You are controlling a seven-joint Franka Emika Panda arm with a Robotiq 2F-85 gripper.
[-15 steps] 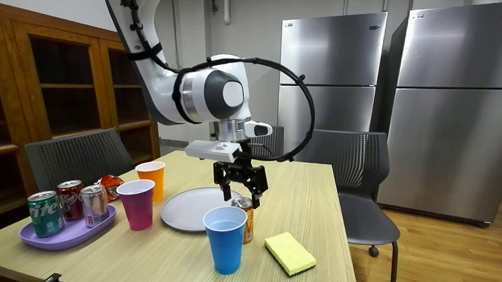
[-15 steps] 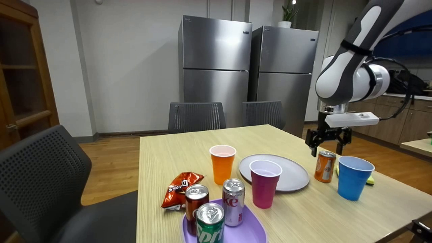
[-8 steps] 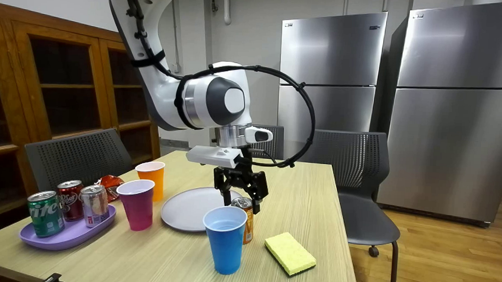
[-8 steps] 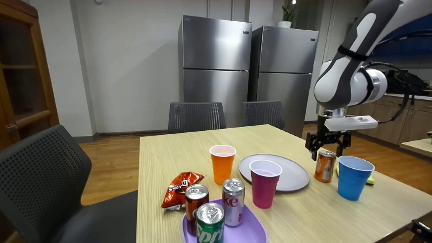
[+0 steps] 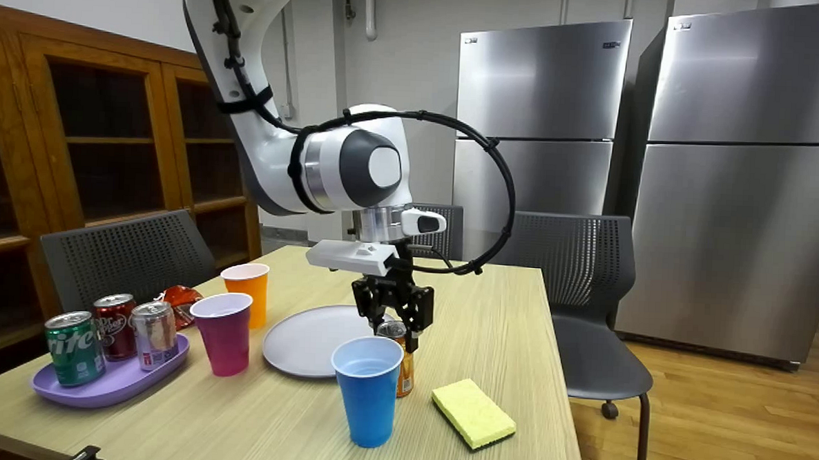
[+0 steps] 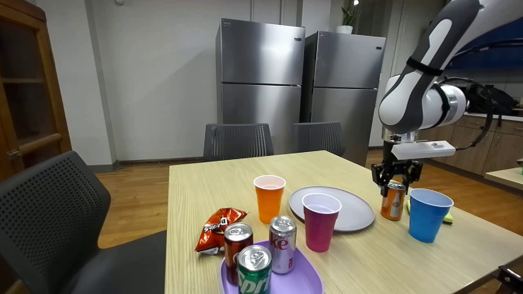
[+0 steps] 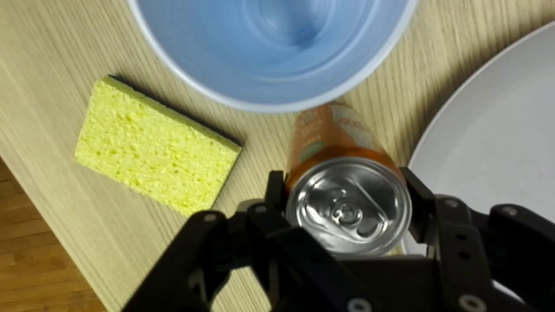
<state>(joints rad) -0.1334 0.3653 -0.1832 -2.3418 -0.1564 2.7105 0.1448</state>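
Note:
An orange soda can [image 7: 349, 208] stands on the table between the fingers of my gripper [image 7: 347, 195]. In the wrist view the black pads lie against both sides of the can just below its silver lid. The gripper [image 5: 394, 334] reaches down from above, and the can [image 6: 392, 206] still has its base on the table. A blue cup [image 5: 367, 401] stands close by and hides part of the can in an exterior view. Beside them lies a yellow sponge [image 7: 156, 147]. On the opposite side is a grey plate [image 7: 490, 143].
A magenta cup [image 5: 225, 343] and an orange cup [image 5: 249, 295] stand beyond the plate. Past them, a purple tray [image 5: 129, 387] holds several cans, with a red snack bag [image 6: 218, 230] near it. Dark chairs [image 6: 239, 141] surround the table.
My gripper has come down a little over the can, and its fingers have moved inward onto the can's sides. The can's top has shifted slightly left in an exterior view.

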